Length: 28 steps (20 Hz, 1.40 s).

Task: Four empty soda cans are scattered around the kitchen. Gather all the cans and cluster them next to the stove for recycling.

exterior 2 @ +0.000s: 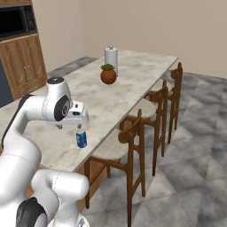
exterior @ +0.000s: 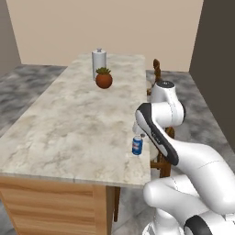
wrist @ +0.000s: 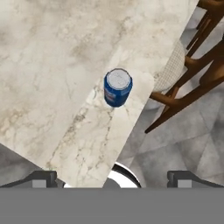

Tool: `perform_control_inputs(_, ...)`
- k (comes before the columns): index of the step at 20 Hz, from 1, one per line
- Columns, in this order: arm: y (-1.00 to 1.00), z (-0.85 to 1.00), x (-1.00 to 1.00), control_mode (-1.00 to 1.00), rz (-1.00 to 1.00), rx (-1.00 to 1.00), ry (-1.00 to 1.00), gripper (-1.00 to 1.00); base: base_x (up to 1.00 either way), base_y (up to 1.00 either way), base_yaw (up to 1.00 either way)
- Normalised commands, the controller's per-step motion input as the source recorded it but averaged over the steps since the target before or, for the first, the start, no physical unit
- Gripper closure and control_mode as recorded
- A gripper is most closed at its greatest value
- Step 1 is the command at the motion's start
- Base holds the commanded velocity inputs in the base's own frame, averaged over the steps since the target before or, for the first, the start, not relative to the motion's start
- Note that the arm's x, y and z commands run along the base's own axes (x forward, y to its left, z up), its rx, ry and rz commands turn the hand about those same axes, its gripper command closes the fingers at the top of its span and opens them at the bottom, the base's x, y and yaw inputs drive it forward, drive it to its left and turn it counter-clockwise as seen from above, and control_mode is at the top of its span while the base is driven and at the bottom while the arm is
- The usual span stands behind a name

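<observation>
One blue-and-white soda can (exterior: 137,146) (exterior 2: 81,139) (wrist: 117,87) stands upright on the marble island counter (exterior: 69,124), close to its right edge. My gripper (exterior 2: 71,127) (wrist: 113,178) hangs just above the can and points down at it. Its jaws are open wide with nothing between them. In the hand view the can sits above the middle of the gap between the fingertips (wrist: 43,177), apart from both. In the left base view my forearm covers most of the hand. The stove is out of view.
A terracotta plant pot (exterior: 104,80) (exterior 2: 108,76) and a white roll (exterior: 98,62) (exterior 2: 111,56) stand at the far end of the counter. Wooden stools (exterior 2: 128,142) line the counter's right side, right below the can's edge. A black microwave (exterior 2: 15,20) sits in the cabinets at left.
</observation>
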Motion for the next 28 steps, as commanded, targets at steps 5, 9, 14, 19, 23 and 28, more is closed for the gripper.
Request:
perform_control_inputs(5, 0.01, -0.20, 0.11, -1.00, -0.02, 0.00, -0.03, -1.00, 0.00, 0.00, 0.00)
perform_control_inputs(9, 0.01, -0.17, 0.18, -1.00, -0.01, 0.00, -0.01, -1.00, 0.00, 0.00, 0.00)
perform_control_inputs(14, 0.01, -0.14, 0.21, -1.00, 0.00, 0.00, -0.01, -1.00, 0.00, 0.00, 0.00)
perform_control_inputs(19, 0.02, -0.09, 0.17, -1.00, 0.00, 0.01, -0.01, -1.00, 0.00, 0.00, 0.00)
perform_control_inputs(23, 0.02, -0.10, 0.11, -1.00, 0.00, 0.01, -0.02, -1.00, 0.00, 0.00, 0.00)
perform_control_inputs(28, 0.02, -0.13, 0.12, -1.00, 0.00, 0.00, -0.02, -1.00, 0.00, 0.00, 0.00)
